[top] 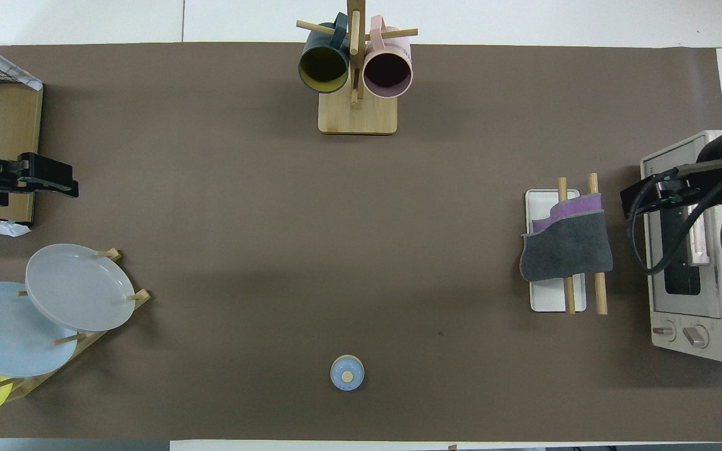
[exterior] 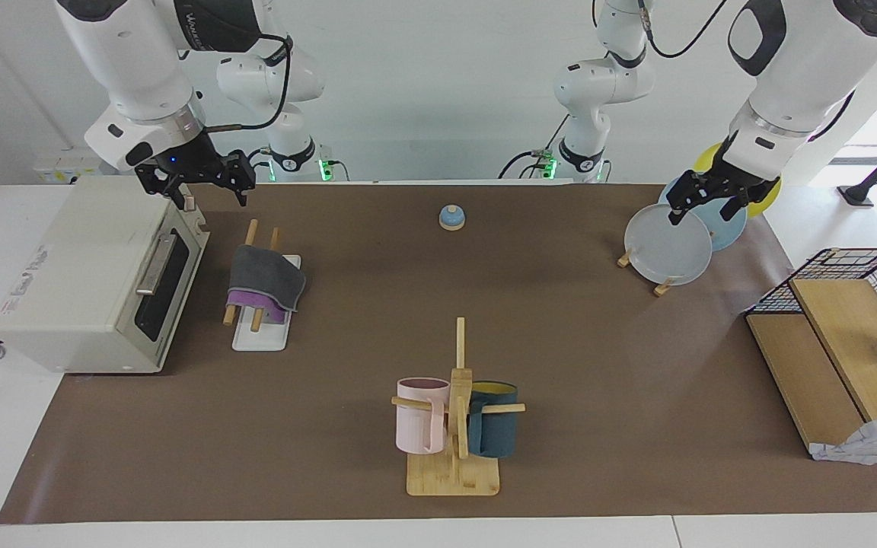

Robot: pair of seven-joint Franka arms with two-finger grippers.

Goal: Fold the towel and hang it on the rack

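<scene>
Soft matt cloth towel (exterior: 266,283) drapes over the rack (exterior: 259,335), whose rods are pale smooth wood.

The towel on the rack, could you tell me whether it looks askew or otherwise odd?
Slightly: the purple and dark grey folded towel drapes both wooden rods of the white-based rack, but its layers are misaligned and one grey corner sags toward the base.

Grey-over-purple towel (exterior: 266,285) on pale wooden rack (exterior: 259,335); brown surface (exterior: 560,342); pink mug (exterior: 420,415), teal mug (exterior: 493,429); grey, blue, yellow plates (exterior: 668,245)
</scene>
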